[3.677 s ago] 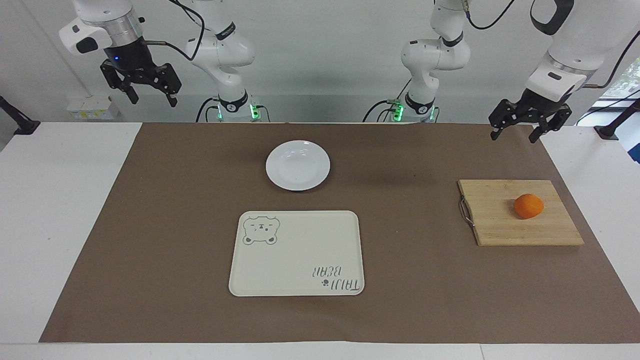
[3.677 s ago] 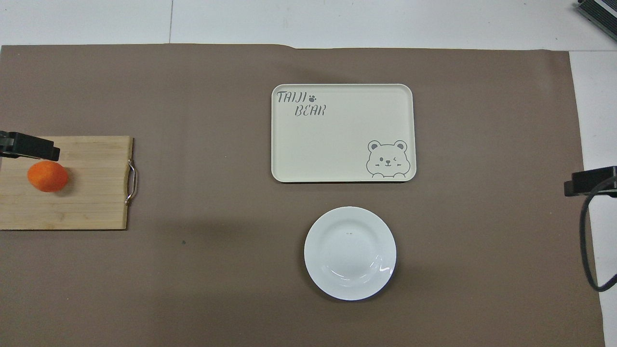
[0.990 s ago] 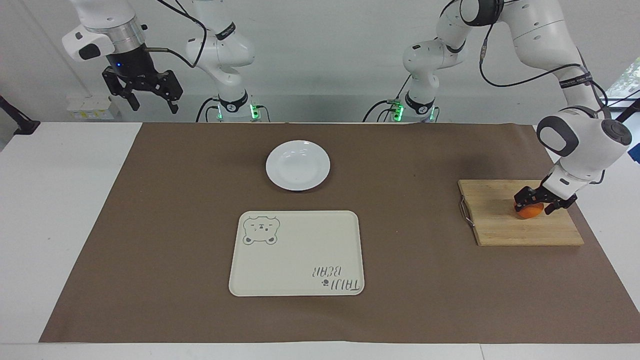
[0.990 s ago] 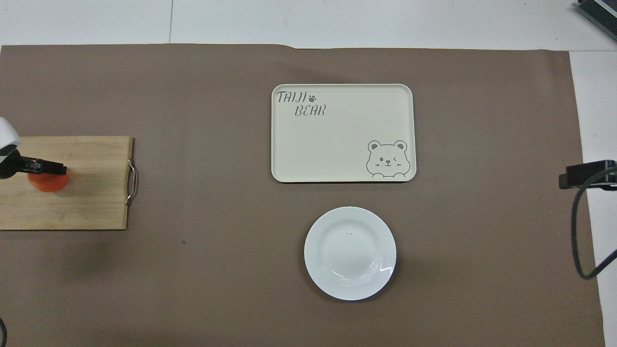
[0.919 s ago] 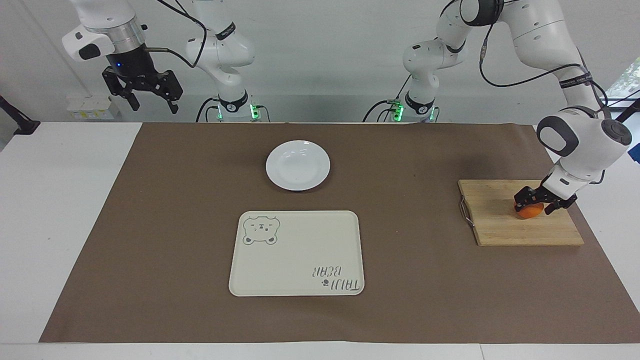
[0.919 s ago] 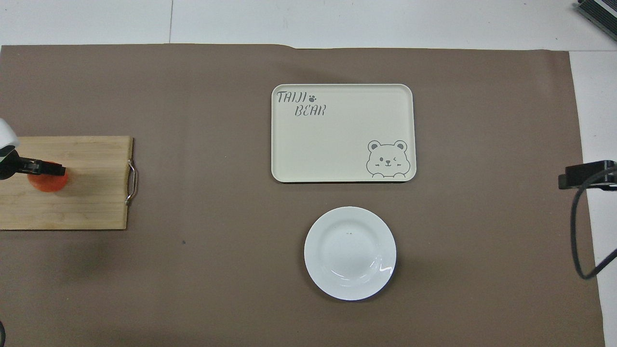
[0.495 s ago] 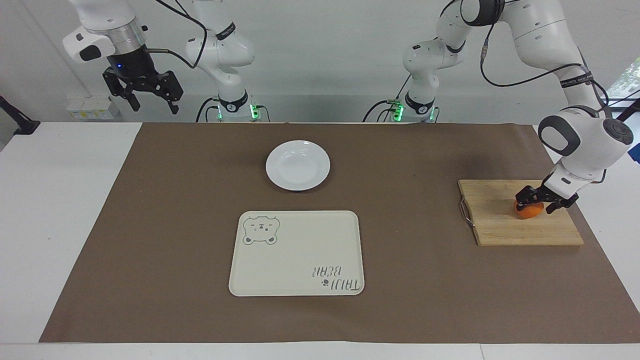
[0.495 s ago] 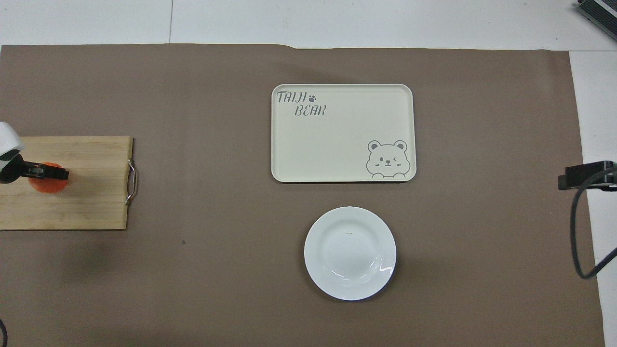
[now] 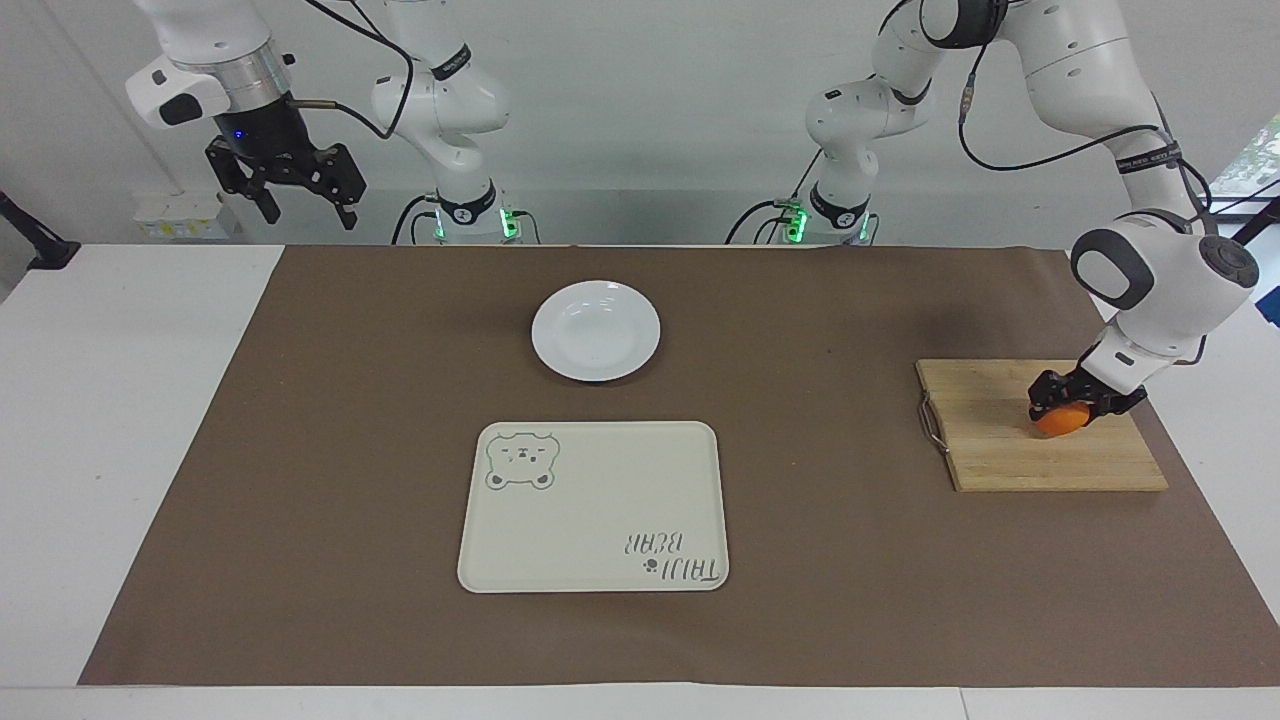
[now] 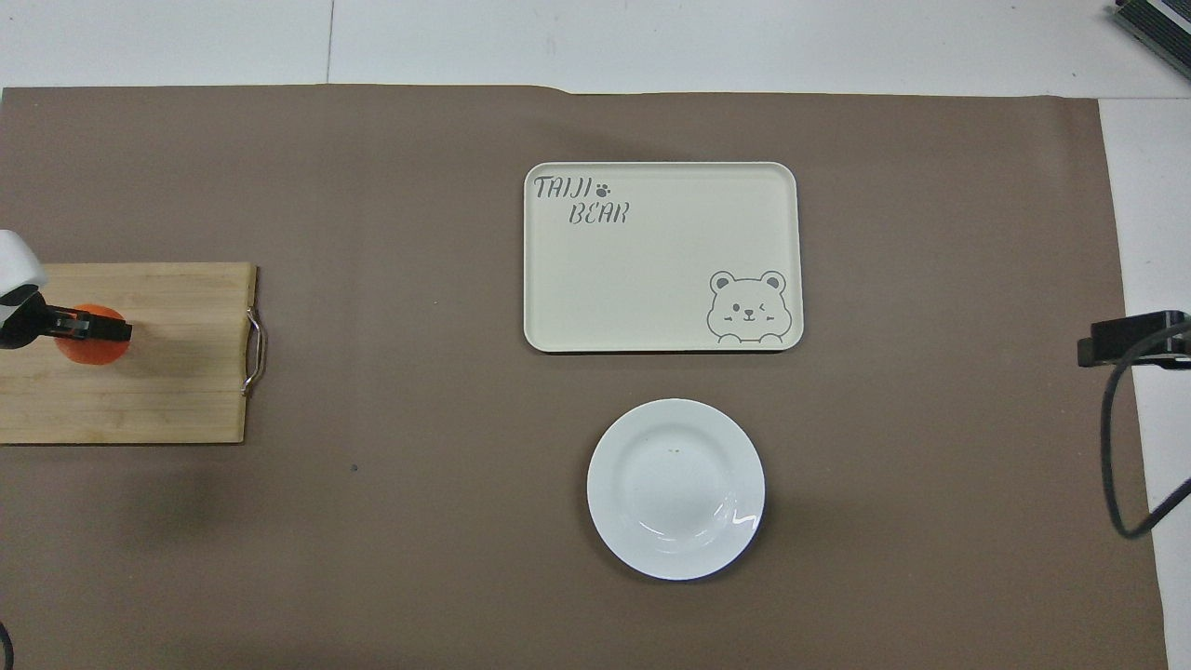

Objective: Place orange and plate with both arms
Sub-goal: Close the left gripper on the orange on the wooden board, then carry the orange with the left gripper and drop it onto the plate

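Note:
The orange (image 9: 1060, 423) lies on a wooden cutting board (image 9: 1000, 440) at the left arm's end of the table. My left gripper (image 9: 1078, 403) is down on it, its fingers shut around the fruit; in the overhead view the gripper (image 10: 93, 328) covers part of the orange (image 10: 90, 351). The white plate (image 9: 596, 330) sits empty mid-table, nearer to the robots than the tray, and shows in the overhead view (image 10: 675, 489). My right gripper (image 9: 285, 190) hangs open and empty, high over the right arm's end of the table, waiting.
A cream rectangular tray (image 9: 594, 506) with a bear drawing lies empty, farther from the robots than the plate. The cutting board (image 10: 177, 372) has a metal handle on its edge toward the table's middle. A brown mat covers the table.
The left gripper came down from above the table onto the orange and its fingers closed in around it. The right arm has barely moved.

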You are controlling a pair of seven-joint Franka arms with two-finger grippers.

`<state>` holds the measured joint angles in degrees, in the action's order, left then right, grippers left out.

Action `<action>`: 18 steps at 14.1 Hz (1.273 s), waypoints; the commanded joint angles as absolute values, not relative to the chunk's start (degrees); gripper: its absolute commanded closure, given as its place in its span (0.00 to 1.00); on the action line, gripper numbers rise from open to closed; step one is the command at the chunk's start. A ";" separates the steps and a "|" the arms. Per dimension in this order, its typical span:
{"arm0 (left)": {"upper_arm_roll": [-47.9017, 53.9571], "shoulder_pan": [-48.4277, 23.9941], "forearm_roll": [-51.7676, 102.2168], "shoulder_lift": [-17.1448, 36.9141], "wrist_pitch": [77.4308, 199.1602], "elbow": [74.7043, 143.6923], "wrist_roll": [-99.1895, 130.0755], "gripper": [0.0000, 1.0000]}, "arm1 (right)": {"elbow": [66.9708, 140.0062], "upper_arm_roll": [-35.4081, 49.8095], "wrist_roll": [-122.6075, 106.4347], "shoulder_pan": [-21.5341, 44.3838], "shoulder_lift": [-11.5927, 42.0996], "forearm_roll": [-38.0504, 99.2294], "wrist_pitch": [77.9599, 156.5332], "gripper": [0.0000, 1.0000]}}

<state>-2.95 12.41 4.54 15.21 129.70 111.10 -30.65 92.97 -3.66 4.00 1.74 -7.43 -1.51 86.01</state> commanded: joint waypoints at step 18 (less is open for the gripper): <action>-2.64 -50.17 6.67 12.48 138.25 112.68 24.33 1.00 | 95.27 -3.60 2.46 0.88 -8.61 -0.79 87.01 0.00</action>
